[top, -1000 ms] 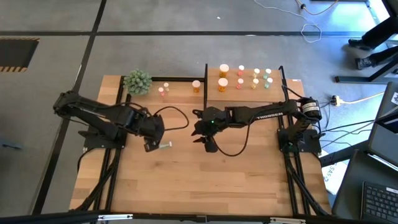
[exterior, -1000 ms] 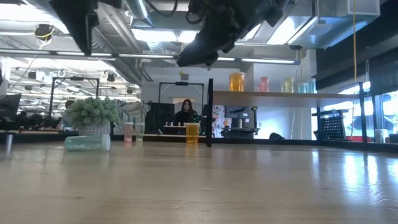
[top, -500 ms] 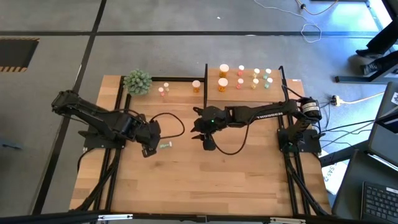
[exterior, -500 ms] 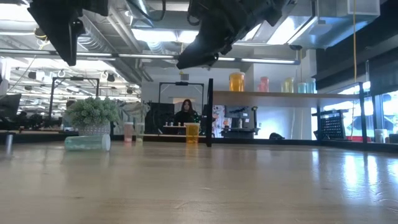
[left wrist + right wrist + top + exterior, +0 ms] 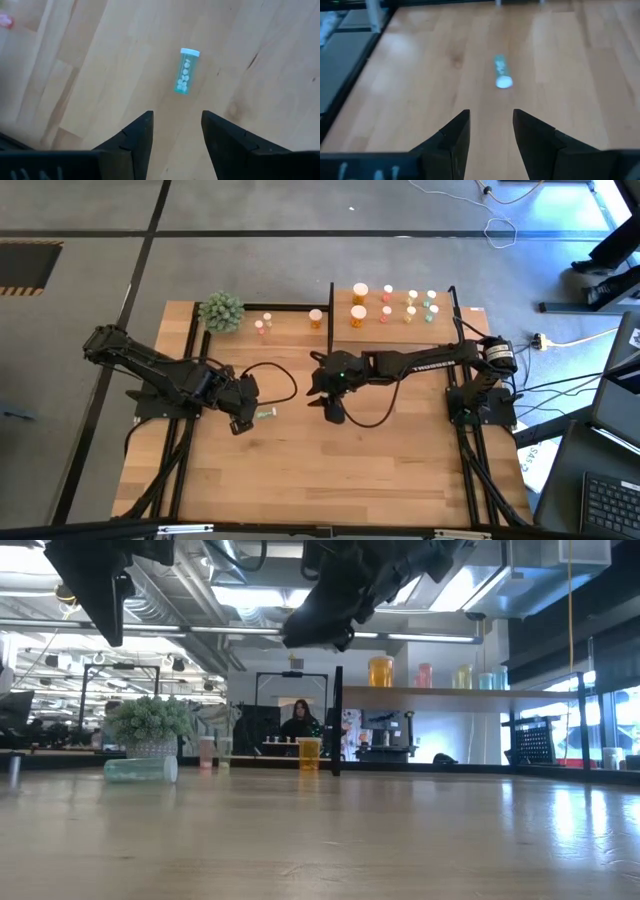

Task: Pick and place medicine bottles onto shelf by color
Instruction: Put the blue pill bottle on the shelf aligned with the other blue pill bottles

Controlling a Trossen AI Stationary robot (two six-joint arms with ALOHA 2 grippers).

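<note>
The left end effector (image 5: 176, 131) has swung in over the green bottle (image 5: 184, 71) lying on its side on the tabletop (image 5: 330, 470), fingers apart and empty. The right end effector (image 5: 490, 131) hangs near mid-table, also open and empty. The shelf (image 5: 440, 332) already carries sorted bottles; this pickup looks next.

Four cameras, one table.
Overhead looks straight down; low sits level at tabletop (image 5: 400, 840); both wrist cameras look down close on the same green bottle (image 5: 185, 78).
</note>
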